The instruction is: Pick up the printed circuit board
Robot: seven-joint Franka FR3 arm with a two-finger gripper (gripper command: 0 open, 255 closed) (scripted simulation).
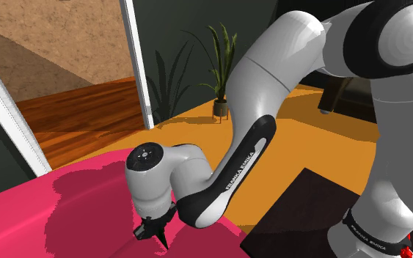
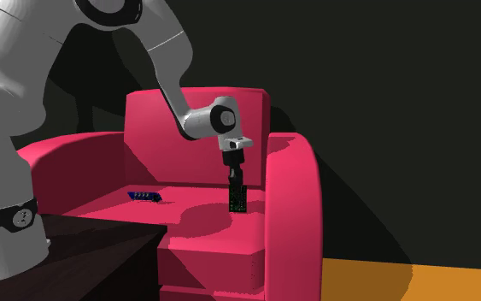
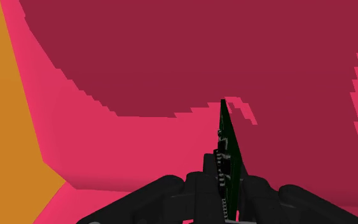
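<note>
Tool (image 3: 229,194) clamped on green circuit board (image 3: 229,143); perhaps another blue board (image 2: 144,196) on armchair (image 2: 294,201).

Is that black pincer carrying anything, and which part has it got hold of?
Yes. The pincer clasps a small green circuit board by its top edge, and the board hangs upright beneath it.

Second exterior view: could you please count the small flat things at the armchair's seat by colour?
Dark green: 1, the circuit board, upright and clasped by the hand.
Blue: 1, a flat thing lying on the seat of the armchair.
Total: 2.
</note>
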